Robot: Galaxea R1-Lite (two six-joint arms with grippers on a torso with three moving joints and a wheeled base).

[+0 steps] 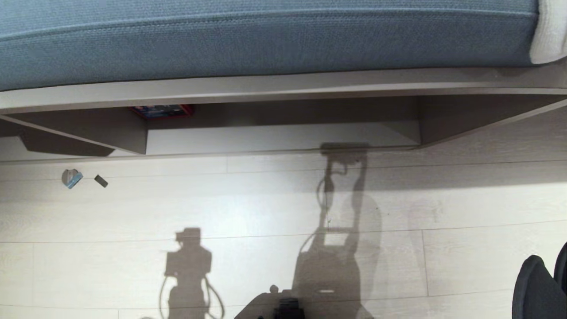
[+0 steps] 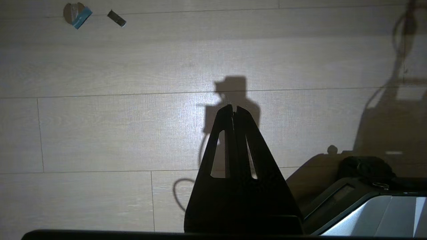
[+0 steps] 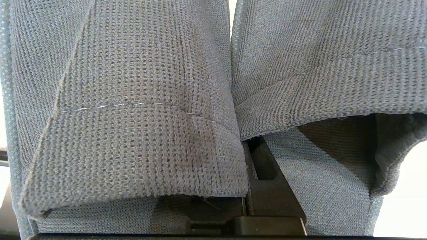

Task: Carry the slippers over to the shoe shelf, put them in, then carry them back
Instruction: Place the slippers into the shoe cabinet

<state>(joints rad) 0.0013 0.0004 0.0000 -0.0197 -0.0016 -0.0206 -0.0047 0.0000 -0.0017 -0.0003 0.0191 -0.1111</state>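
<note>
The right gripper [image 3: 245, 186] is clamped on the slippers [image 3: 140, 110], their grey knit uppers side by side and filling its wrist view; the dark curve at the lower right corner of the head view is probably the same pair. The left gripper [image 2: 233, 111] hangs pinched together and empty over the floor [image 1: 248, 208]. Beyond, under the blue cushion [image 1: 266, 40], the shoe shelf [image 1: 274, 137] lies open ahead. So the pickup looks done; putting them in and bringing them back remain.
</note>
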